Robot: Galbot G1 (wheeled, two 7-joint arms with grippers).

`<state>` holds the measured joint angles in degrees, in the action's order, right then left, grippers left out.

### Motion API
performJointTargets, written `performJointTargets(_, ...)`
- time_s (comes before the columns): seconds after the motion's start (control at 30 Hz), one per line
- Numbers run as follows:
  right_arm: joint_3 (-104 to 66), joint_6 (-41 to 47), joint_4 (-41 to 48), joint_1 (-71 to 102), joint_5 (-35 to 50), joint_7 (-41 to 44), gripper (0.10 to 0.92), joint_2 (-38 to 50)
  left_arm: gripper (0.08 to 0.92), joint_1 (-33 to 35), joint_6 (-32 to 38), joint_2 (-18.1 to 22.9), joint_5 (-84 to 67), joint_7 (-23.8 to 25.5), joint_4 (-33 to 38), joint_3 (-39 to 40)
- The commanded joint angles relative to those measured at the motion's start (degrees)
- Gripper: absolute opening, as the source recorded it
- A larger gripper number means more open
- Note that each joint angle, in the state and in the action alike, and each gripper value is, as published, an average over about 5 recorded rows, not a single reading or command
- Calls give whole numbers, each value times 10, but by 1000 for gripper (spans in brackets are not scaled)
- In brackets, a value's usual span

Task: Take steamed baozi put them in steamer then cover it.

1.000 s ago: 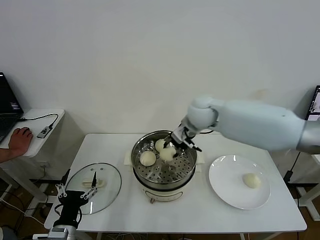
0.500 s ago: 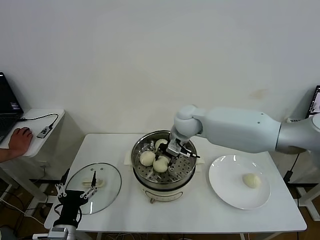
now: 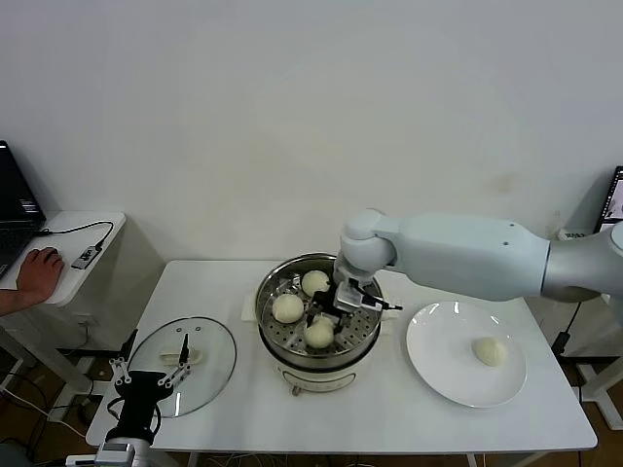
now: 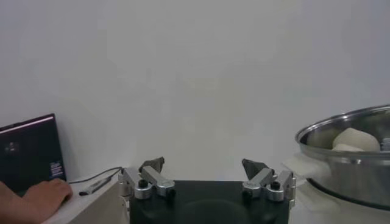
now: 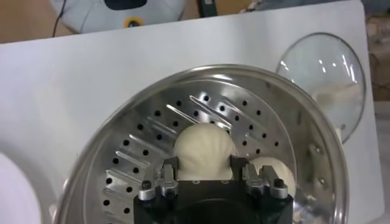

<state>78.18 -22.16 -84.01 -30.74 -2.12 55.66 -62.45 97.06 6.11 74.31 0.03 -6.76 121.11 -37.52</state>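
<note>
The steamer (image 3: 269, 292) stands mid-table with three baozi on its perforated tray: one at the back (image 3: 314, 282), one at the left (image 3: 287, 307), one at the front (image 3: 319, 333). My right gripper (image 3: 329, 316) reaches down into the pot. Its fingers stand parted at either side of the front baozi (image 5: 204, 146), which rests on the tray; a second bun (image 5: 275, 168) lies beside it. A last baozi (image 3: 490, 351) lies on the white plate (image 3: 433, 360). The glass cover (image 3: 200, 375) lies flat at the table's left. My left gripper (image 3: 146, 372) waits open beside it, empty (image 4: 203, 164).
A side desk (image 3: 92, 229) at the far left holds a laptop, a cable and a person's hand (image 3: 37, 272). The steamer's shiny wall (image 4: 347, 176) rises close to the right gripper. A wall stands behind the table.
The right gripper came down with the baozi from over the middle of the steamer to the tray's front part. Its fingers have parted and the bun now rests on the tray.
</note>
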Motion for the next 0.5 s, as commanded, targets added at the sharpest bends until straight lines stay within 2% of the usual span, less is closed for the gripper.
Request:
performJointTargets(0.03, -1, -7, -5, -7, 8, -5, 670, 5, 823, -1, 0, -1, 0, 0, 1, -1)
performJointTargets(0.23, -11, 50, -23, -39, 46, 31, 801, 39, 823, -3, 0, -3, -1, 1, 1, -1)
performJointTargets(0.5, -32, 279, -43, -75, 114, 61, 823, 139, 823, -8, 0, -10, -3, 1, 4, 0)
